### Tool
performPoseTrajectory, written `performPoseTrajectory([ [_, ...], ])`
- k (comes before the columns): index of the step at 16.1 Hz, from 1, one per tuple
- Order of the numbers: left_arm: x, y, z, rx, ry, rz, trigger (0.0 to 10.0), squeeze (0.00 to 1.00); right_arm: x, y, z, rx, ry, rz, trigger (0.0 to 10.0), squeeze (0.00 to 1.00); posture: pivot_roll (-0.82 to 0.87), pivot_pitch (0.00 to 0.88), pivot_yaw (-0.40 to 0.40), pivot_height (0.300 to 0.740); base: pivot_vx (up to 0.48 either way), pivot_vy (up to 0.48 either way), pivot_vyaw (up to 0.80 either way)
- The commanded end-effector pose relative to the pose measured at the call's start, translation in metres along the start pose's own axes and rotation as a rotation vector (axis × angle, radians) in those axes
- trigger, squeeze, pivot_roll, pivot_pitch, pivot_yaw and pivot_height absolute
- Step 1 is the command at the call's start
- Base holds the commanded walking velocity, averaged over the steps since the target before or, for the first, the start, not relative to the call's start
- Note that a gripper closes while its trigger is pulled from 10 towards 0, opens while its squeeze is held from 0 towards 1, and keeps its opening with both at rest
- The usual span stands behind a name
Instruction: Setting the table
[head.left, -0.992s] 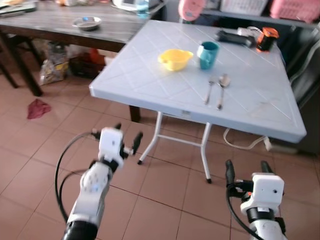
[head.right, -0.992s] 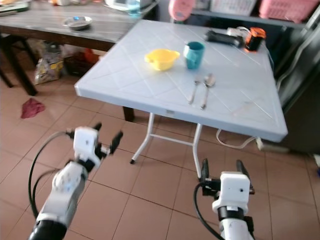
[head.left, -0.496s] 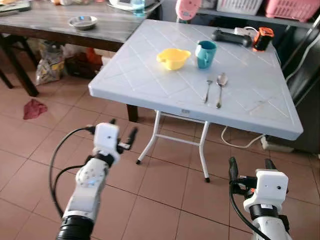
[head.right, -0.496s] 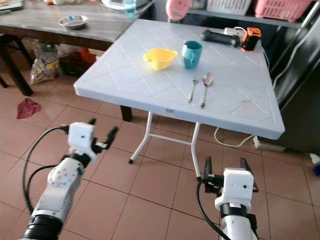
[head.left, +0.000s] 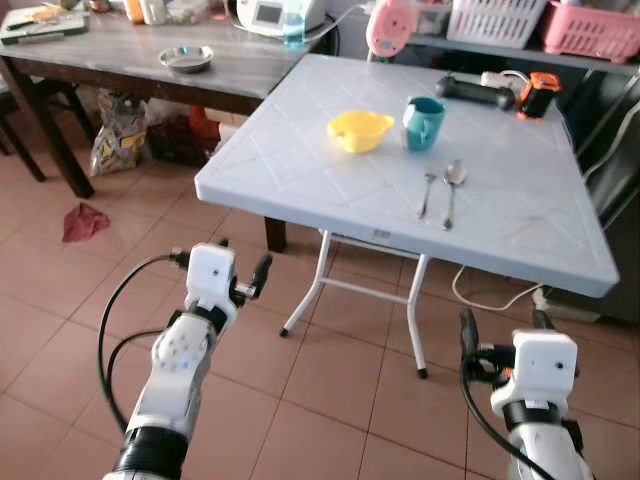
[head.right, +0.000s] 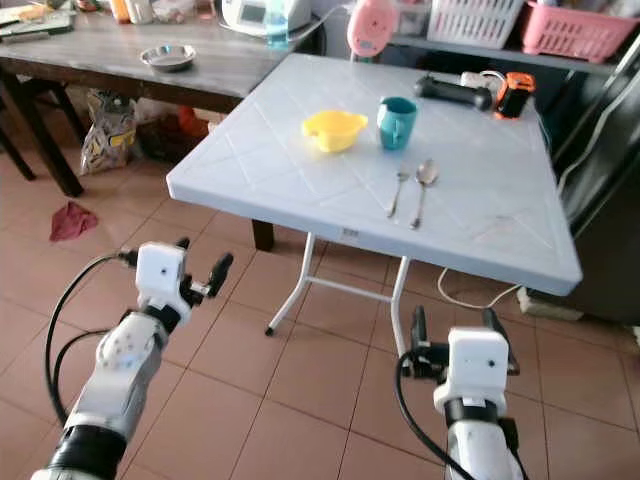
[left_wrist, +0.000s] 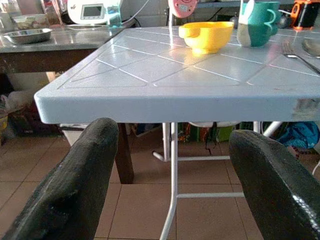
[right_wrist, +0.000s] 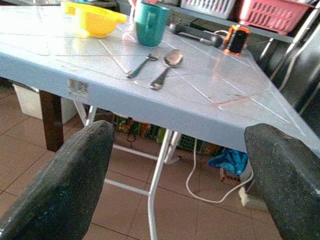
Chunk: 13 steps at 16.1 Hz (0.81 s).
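Head views / table: pale folding table (head.left: 520, 225) ahead, robot short of it, both grippers at about table-top height.
Head views / count: one yellow bowl (head.left: 360, 130), one teal mug (head.left: 423, 122) just beside it, one fork (head.left: 427, 192), one spoon (head.left: 452, 190) side by side nearer the front edge.
Head views / grippers: left gripper (head.left: 240, 270) fingers apart, empty; right gripper (head.left: 503, 338) fingers apart, empty.
Head views / clutter: far table edge carries a black tool and an orange-black item, can't tell what they are.
Left wrist view: two black fingers (left_wrist: 75, 185) spread wide, table edge between them, bowl and mug on top.
Right wrist view: fingers (right_wrist: 60, 190) spread, nothing held; fork and spoon lie parallel, not touching the mug.
Progress: looks early; pieces grouped mid-table, none laid as a place setting.
Left to do: approach, then arrange bowl, mug, cutlery.
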<state>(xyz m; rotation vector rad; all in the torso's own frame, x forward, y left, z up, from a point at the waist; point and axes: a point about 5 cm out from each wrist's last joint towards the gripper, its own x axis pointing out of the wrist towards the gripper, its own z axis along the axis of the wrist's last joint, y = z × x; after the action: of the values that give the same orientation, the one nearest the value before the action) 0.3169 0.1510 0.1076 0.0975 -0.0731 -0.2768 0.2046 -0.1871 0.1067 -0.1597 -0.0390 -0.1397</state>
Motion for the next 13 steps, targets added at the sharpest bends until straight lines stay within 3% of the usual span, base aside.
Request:
performPoseTrajectory([
  [1, -0.0001, 0.001, -0.0047, -0.018, 0.026, 0.008, 10.0, 0.0, 0.0007, -0.0011, 0.0014, 0.0, 0.0, -0.004, 10.0, 0.0, 0.02, 0.044, -0.012, 0.74, 0.0, 0.36, 0.0],
  [9, 0.0022, -0.0032, -0.0088, -0.024, 0.051, -0.032, 10.0, 0.0, 0.0007, 0.0022, 0.0009, 0.002, -0.003, -0.007, 10.0, 0.0, 0.02, 0.044, 0.002, 0.74, 0.0, 0.387, 0.0],
  [13, 0.0017, -0.0081, -0.0052, 0.003, 0.018, -0.071, 10.0, 0.0, -0.0008, 0.0011, 0.0001, 0.0, -0.002, -0.017, 10.0, 0.0, 0.01, 0.047, 0.007, 0.74, 0.0, 0.0, 0.0],
])
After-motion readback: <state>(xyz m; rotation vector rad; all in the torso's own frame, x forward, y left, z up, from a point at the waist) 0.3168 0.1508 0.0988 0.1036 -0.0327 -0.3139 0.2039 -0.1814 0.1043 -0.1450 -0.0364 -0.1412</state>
